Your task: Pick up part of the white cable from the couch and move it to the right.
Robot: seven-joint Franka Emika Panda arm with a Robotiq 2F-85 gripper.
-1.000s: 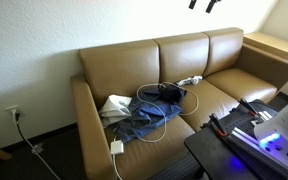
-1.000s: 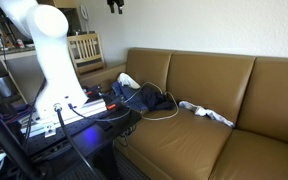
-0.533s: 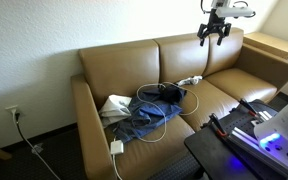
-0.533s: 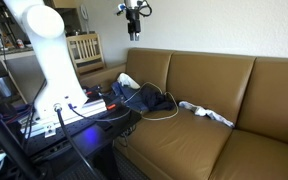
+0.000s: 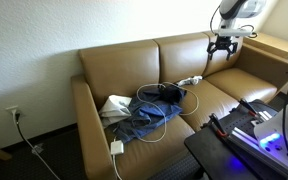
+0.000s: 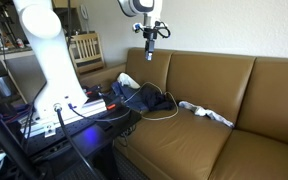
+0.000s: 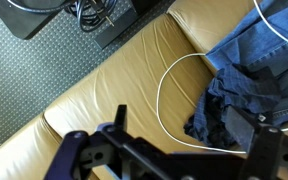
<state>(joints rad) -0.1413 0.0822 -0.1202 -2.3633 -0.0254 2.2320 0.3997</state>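
The white cable (image 5: 174,117) lies in loose loops over blue jeans (image 5: 144,120) on the left and middle seats of the tan couch (image 5: 224,90). Its boxy plug (image 5: 116,147) rests beside the couch's left armrest. My gripper (image 5: 222,45) hangs open and empty in the air in front of the back cushions, well above and to the right of the cable. In an exterior view the gripper (image 6: 151,46) is above the cable (image 6: 167,115). The wrist view shows a cable loop (image 7: 158,100) on the seat beside the jeans (image 7: 234,90), between my spread fingers (image 7: 119,118).
A white folded cloth (image 5: 114,105) lies at the left of the jeans. A crumpled white cloth sits at the back of the middle seat. A black table with equipment (image 5: 239,135) stands in front of the couch. Black cords (image 7: 94,15) lie on the carpet.
My gripper has come down from the top of the frame and moved to the right, now level with the top of the couch back. The cable and the jeans have not moved.
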